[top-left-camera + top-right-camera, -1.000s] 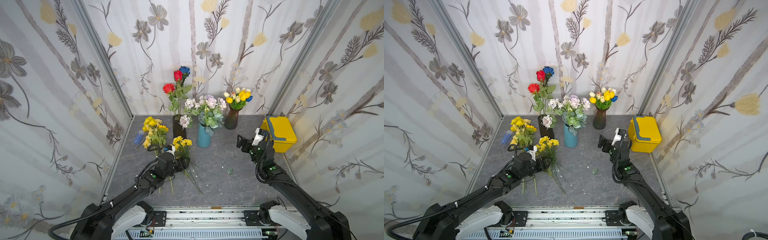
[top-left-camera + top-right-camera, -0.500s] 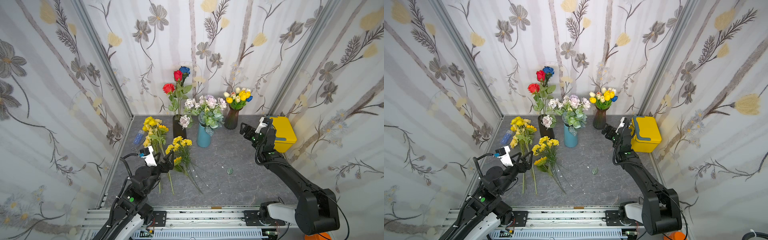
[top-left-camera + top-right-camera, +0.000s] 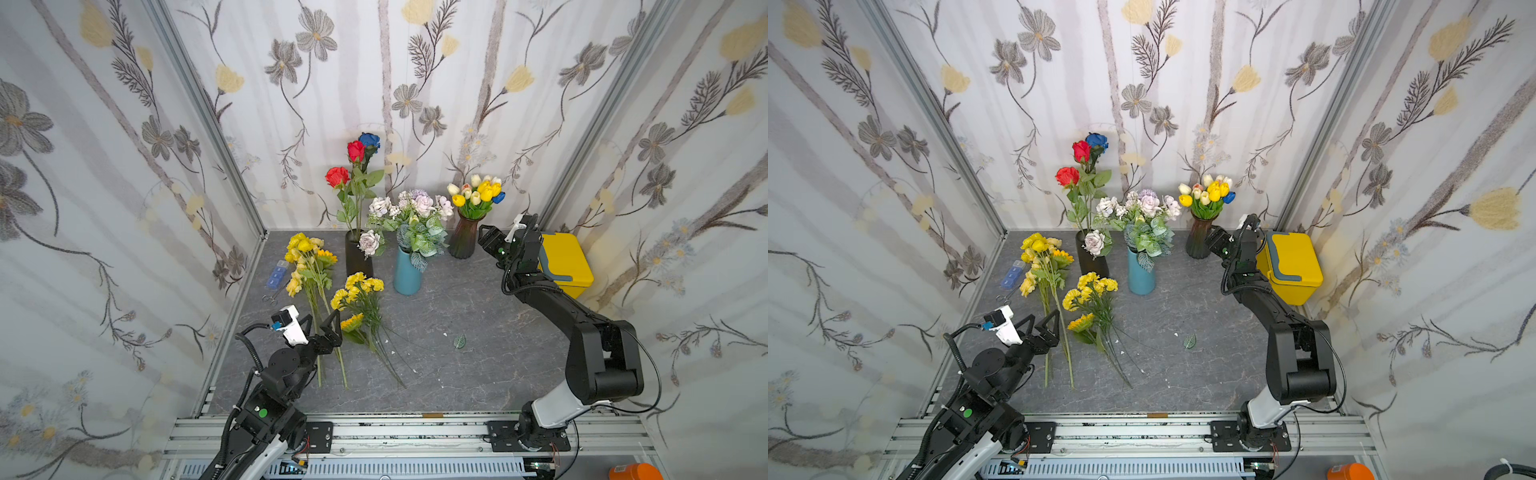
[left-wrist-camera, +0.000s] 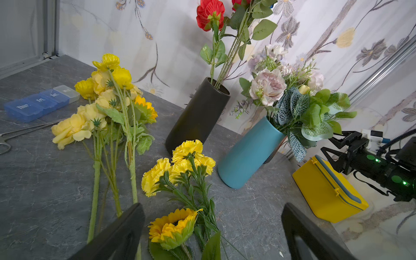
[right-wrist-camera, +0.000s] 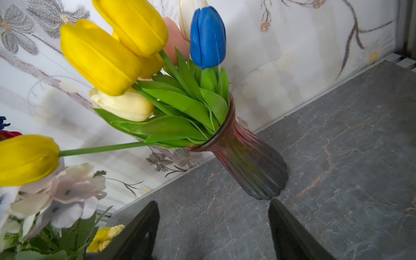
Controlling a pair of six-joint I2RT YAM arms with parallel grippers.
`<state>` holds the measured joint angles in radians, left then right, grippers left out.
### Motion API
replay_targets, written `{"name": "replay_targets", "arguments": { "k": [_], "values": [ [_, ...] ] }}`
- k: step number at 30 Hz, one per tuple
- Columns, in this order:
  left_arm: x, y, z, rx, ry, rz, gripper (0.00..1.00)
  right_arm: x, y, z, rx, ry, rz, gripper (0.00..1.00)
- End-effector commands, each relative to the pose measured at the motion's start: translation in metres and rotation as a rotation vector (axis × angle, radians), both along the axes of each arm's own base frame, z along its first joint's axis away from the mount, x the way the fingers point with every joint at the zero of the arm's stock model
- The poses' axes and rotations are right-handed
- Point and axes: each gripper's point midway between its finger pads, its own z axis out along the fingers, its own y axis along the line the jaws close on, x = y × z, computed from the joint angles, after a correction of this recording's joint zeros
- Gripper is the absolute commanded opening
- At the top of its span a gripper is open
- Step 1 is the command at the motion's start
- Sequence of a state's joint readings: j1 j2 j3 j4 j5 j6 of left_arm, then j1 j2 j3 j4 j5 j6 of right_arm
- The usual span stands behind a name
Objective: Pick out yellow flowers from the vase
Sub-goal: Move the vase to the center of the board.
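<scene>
Right now the right gripper [image 5: 213,231] has its fingers spread, with nothing between them. The ribbed vase [image 5: 245,162] stands just ahead of the fingertips. The yellow tulips [image 5: 101,56] sit higher and beyond, clear of both fingers.

- Raise the fingers off vase height. Closing here would likely catch glass, not a stem.
- One yellow tulip [image 5: 27,157] leans out on a bare stem [image 5: 101,147], apart from the leaves. Judged the easiest pick: straddle that stem, one finger on each side, below the bloom.
- Keep the blue tulip [image 5: 208,37] and the cream tulip [image 5: 126,105] outside the fingers.
- Draw along the stem's line. A sideways pull could tip the vase.

The left gripper [image 3: 321,322] is spread wide and empty. The picked yellow flowers [image 3: 357,286] lie on the tabletop ahead of and under its fingertips.
</scene>
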<state>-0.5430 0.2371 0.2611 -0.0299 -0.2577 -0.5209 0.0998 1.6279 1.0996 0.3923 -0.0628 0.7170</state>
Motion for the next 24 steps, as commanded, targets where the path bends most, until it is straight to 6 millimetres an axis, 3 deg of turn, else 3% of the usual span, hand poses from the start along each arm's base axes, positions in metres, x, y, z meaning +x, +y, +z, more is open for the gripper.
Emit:
{"name": "replay_targets", "arguments": {
  "k": [1, 13, 24],
  "values": [
    [0.001, 0.000, 0.004, -0.004, -0.023, -0.001, 0.98, 0.015, 0.003, 0.004, 0.110, -0.011, 0.032, 0.71],
    [0.002, -0.003, -0.003, 0.010, -0.016, -0.013, 1.00, 0.057, 0.000, 0.008, 0.215, -0.012, 0.053, 0.57],
    [0.003, -0.002, -0.003, 0.010, -0.013, -0.005, 1.00, 0.079, -0.001, -0.009, 0.240, 0.084, 0.073, 0.46]
  ]
}}
